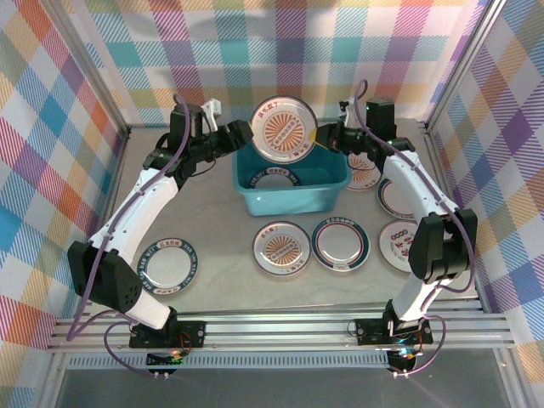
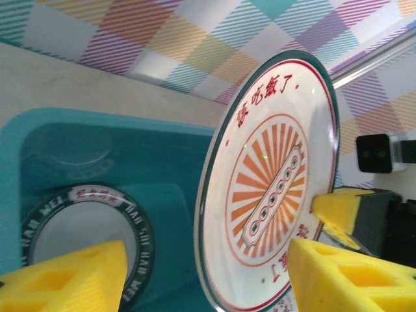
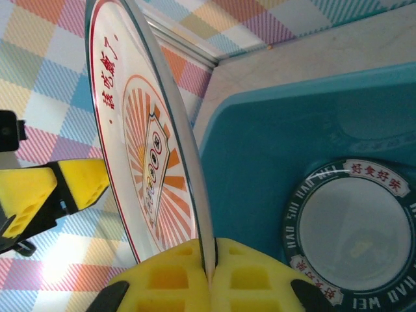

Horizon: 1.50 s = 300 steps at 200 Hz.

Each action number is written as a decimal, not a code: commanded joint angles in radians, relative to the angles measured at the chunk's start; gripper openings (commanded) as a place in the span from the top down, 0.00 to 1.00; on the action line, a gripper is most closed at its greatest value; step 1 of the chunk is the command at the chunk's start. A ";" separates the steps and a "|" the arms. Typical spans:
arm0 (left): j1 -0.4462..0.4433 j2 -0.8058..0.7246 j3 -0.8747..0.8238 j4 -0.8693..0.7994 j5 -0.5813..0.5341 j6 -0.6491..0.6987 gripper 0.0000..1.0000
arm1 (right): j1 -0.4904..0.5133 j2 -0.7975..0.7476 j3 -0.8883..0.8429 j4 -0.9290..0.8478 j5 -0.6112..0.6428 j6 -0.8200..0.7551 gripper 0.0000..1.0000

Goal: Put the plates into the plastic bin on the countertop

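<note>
A white plate with an orange sunburst hangs on edge over the teal plastic bin. My right gripper is shut on its right rim; in the right wrist view the yellow pads pinch the plate. My left gripper is open at the plate's left rim, and the plate stands free between its spread pads. A dark-rimmed plate lies flat in the bin. Several more plates lie on the countertop.
On the countertop, plates lie in front of the bin, at the right, beside the right arm and at the front left. Plaid walls and metal rails enclose the space.
</note>
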 commanded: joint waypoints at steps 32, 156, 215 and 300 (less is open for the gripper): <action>0.067 -0.079 -0.025 -0.086 -0.085 0.096 0.33 | -0.001 0.063 0.101 -0.163 0.052 -0.113 1.00; 0.079 0.109 -0.080 -0.036 0.021 0.152 0.34 | 0.060 0.262 0.254 -0.342 0.074 -0.172 1.00; 0.078 0.170 -0.084 0.022 0.081 0.136 0.33 | 0.081 0.349 0.331 -0.398 0.051 -0.168 1.00; 0.073 0.195 -0.094 0.078 0.123 0.103 0.33 | 0.092 0.435 0.393 -0.440 0.032 -0.141 1.00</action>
